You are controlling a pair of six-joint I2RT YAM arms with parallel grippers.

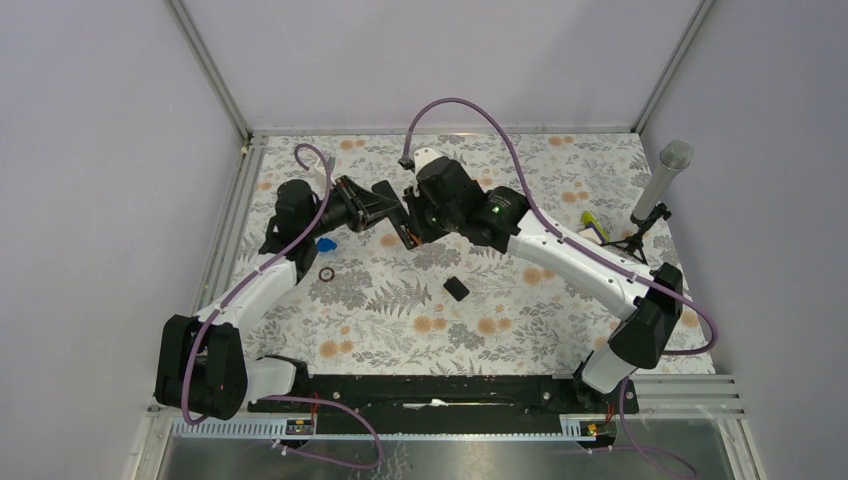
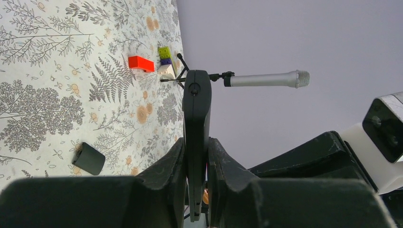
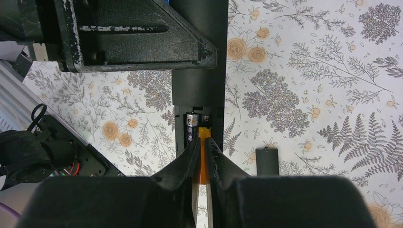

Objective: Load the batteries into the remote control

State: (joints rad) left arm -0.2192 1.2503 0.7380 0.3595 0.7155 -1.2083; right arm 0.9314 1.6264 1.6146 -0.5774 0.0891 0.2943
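At far centre, left gripper clamps the slim matte-black remote control; right gripper pinches an orange cylindrical battery, which likely needs pressing home next.

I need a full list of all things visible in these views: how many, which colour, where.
remote control: 1, black, in the left tool, bay open.
battery: 1, dark and silvery, inside the bay.
orange cylinder: 1, orange, in the right tool; probably a battery.
back cover: 1, black, on the table, middle.
microphone: 1, grey, on its stand, far right.
red block: 1, red, near the stand.
small bricks: 3, green, purple, white, beside the red block.
blue piece: 1, blue, left side.
ring: 1, dark, near the blue piece.
left tool: 1, black, shut.
right tool: 1, black, shut.
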